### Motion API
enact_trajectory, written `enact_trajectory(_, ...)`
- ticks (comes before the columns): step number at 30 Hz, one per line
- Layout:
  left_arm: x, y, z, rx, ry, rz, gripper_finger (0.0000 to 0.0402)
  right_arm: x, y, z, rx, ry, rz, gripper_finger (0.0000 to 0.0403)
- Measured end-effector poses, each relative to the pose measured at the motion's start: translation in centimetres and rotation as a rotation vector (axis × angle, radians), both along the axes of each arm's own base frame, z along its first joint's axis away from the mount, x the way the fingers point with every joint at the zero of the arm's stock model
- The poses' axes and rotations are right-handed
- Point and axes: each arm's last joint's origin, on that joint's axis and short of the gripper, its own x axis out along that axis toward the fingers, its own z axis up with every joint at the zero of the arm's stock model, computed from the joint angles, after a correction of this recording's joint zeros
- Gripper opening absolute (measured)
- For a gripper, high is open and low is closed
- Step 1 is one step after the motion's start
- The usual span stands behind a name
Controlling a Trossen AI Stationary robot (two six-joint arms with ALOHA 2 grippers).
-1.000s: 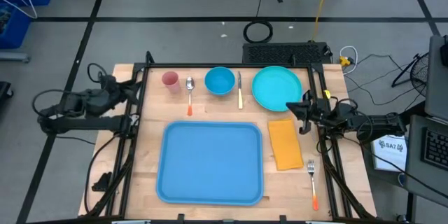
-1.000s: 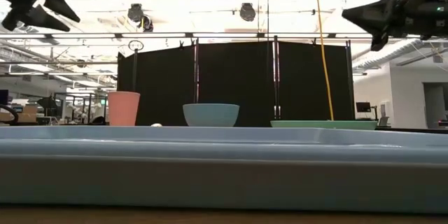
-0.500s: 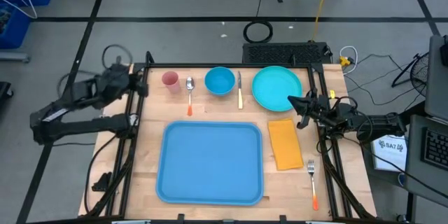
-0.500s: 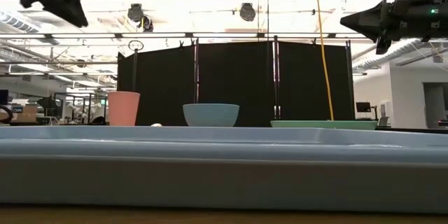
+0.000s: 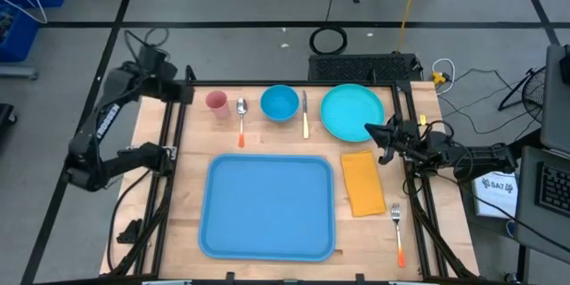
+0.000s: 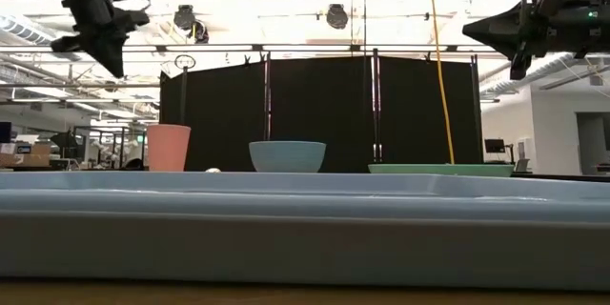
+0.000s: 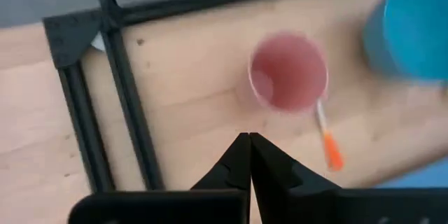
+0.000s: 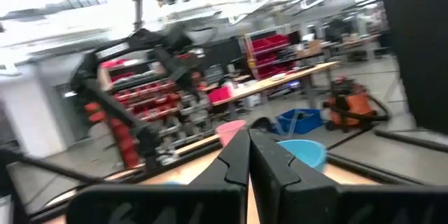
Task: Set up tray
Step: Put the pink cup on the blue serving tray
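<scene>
High view: tray [image 5: 267,207] sits empty at the table's [image 5: 365,232] near-centre, both claws clenched on nothing.
Left claw [image 5: 184,93] hovers by the far-left corner near the pink cup [image 5: 215,101]; right claw [image 5: 372,130] hangs over the teal plate [image 5: 347,107] edge. Tray looks like rigid, smooth light-blue plastic with rounded corners and a raised rim; probably light but wide and slick. I'd grip the rim on a long side. Orange napkin [image 5: 362,182] is soft cloth just beside it.

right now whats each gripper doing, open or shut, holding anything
Left gripper: shut, empty, raised left of the pink cup.
Right gripper: shut, empty, raised beside the teal plate.
</scene>
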Motion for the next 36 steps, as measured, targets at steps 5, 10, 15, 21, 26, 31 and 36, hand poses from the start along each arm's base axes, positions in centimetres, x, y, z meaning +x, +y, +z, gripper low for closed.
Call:
enact_trajectory(5,0.9,1.4,-1.5,-0.181,-0.138,0.043,0.0012,0.1,0.1,-0.2,0.002,0.020,0.023,0.0000)
enact_trajectory(10,3.5,3.9,-4.9,-0.335,-0.128,0.016,0.0023,0.1,0.1,-0.1,0.002,0.014,0.023,0.0000)
enact_trajectory(15,6.4,5.7,-7.1,-0.359,-0.077,-0.076,0.0101,0.1,0.1,-0.1,0.006,0.009,0.026,0.0000)
enact_trajectory(21,6.7,6.9,-7.9,-0.346,0.017,-0.033,0.0211,0.1,0.1,-0.2,0.018,0.008,0.030,0.0000)
enact_trajectory(26,6.5,6.7,-7.7,-0.347,0.012,-0.044,0.0252,0.1,0.1,-0.2,0.016,0.014,0.029,0.0000)
enact_trajectory(31,6.6,6.6,-7.6,-0.347,-0.005,-0.074,0.0247,0.1,0.1,-0.2,0.015,0.014,0.028,0.0000)
enact_trajectory(36,6.6,6.6,-7.7,-0.356,-0.004,-0.075,0.0231,0.1,0.1,-0.2,0.015,0.014,0.028,0.0000)
